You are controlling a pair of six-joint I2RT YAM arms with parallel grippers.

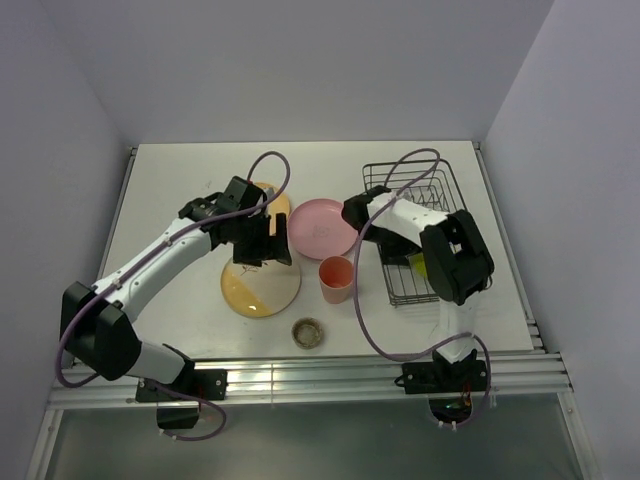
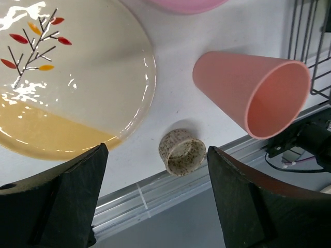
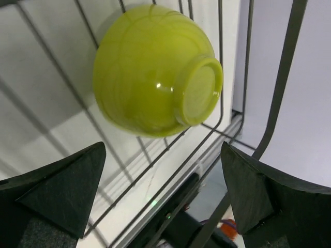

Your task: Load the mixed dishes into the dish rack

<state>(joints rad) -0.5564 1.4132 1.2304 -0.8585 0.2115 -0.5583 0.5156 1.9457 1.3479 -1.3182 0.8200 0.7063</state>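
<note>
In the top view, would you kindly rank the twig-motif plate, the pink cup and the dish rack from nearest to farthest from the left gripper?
1. Twig-motif plate, directly under the left gripper.
2. Pink cup, standing off to the right.
3. Dish rack, farthest, at the far right.

Overhead view, two close downward wrist views

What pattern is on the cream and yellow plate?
A dark twig with red and orange leaves on the plate, clearest in the left wrist view.

No writing, label or number can be read anywhere.
</note>
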